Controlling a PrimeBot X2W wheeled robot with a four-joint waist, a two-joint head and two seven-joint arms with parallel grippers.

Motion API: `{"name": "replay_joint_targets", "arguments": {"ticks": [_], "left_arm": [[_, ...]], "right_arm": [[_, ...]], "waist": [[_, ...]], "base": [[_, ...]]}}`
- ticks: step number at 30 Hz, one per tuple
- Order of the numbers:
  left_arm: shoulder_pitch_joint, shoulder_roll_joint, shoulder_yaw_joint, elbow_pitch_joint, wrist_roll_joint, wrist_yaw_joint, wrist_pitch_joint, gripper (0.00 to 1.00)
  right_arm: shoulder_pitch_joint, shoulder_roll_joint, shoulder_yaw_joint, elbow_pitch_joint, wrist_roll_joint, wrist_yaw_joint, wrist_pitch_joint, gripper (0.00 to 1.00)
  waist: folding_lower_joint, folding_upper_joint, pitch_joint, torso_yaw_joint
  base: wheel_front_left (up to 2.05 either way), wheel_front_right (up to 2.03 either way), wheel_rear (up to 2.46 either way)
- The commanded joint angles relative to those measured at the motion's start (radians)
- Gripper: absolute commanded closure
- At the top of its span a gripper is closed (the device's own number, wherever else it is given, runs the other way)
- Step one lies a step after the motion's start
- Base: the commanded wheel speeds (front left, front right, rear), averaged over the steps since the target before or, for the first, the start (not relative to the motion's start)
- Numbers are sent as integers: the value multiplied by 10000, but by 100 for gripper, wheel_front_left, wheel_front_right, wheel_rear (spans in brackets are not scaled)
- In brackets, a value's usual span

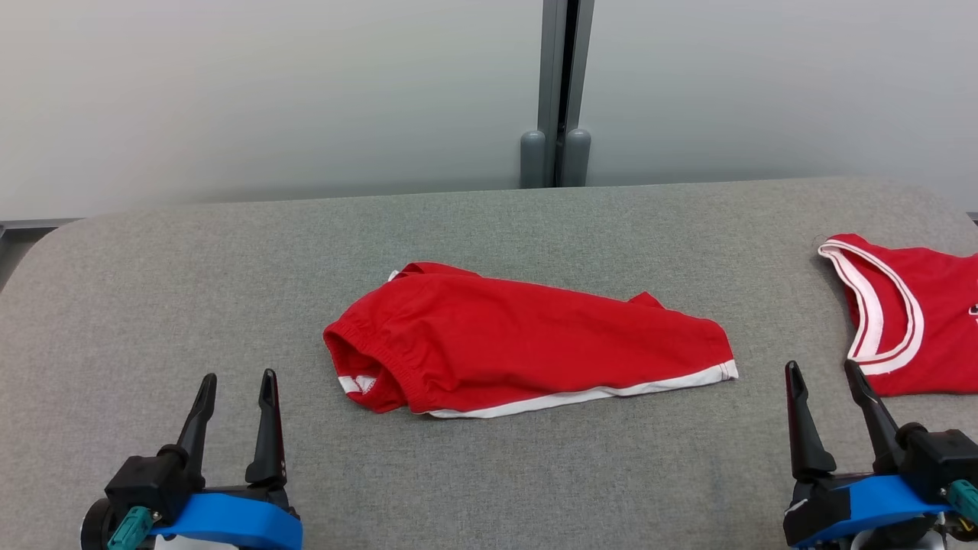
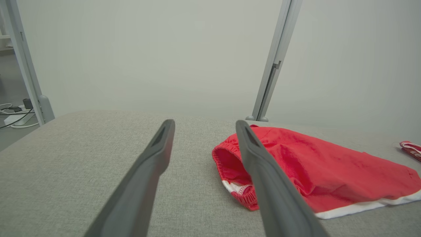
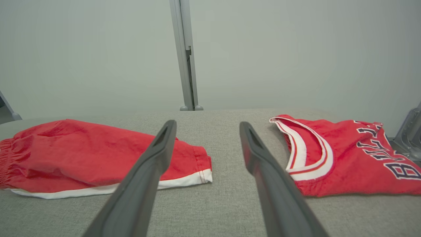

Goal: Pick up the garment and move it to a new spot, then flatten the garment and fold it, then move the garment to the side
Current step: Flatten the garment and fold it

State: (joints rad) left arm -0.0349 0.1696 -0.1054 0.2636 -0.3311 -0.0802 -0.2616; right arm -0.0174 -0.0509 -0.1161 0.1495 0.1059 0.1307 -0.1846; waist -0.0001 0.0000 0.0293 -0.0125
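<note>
Both pincers hover empty with jaws spread wide: left gripper (image 1: 238, 378) toward the near left of the red shorts (image 1: 527, 351), right gripper (image 1: 821, 368) toward their near right. Bare grey table (image 1: 153, 290) surrounds the shorts; right of them, apart, a red jersey (image 1: 917, 321) overlaps the picture's edge.

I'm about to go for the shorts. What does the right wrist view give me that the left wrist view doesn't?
Right wrist view: the jersey laid out close by, with its white-trimmed neckline and dark lettering.

Left wrist view: the open elastic waistband of the shorts, and cables on the floor past the table's end. Here the jersey is just a sliver at the edge.

Both: the red shorts, the grey table and the upright post. The left gripper and right gripper are each open and holding nothing.
</note>
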Motion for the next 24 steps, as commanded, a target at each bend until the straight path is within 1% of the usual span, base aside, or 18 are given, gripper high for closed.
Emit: {"name": "replay_joint_targets", "arguments": {"ticks": [1, 16, 21, 24], "left_arm": [[57, -19, 72, 29, 83, -44, -43, 0], [-29, -93, 72, 104, 195, -158, -43, 0], [-193, -90, -329, 269, 260, -266, -38, 0], [-374, -114, -976, 516, 328, -388, 163, 0]], "right_arm": [[91, 5, 4, -4, 99, 1, 30, 0], [32, 6, 85, 83, 293, 1, 136, 0], [-124, 6, 143, 146, 229, 1, 236, 0], [-260, 4, 201, 220, 191, 1, 410, 0]], "waist": [[1, 0, 2, 2], [1, 0, 80, 34], [1, 0, 150, 44], [1, 0, 244, 53]], "base": [[0, 0, 0], [0, 0, 0], [0, 0, 0], [0, 0, 0]]}}
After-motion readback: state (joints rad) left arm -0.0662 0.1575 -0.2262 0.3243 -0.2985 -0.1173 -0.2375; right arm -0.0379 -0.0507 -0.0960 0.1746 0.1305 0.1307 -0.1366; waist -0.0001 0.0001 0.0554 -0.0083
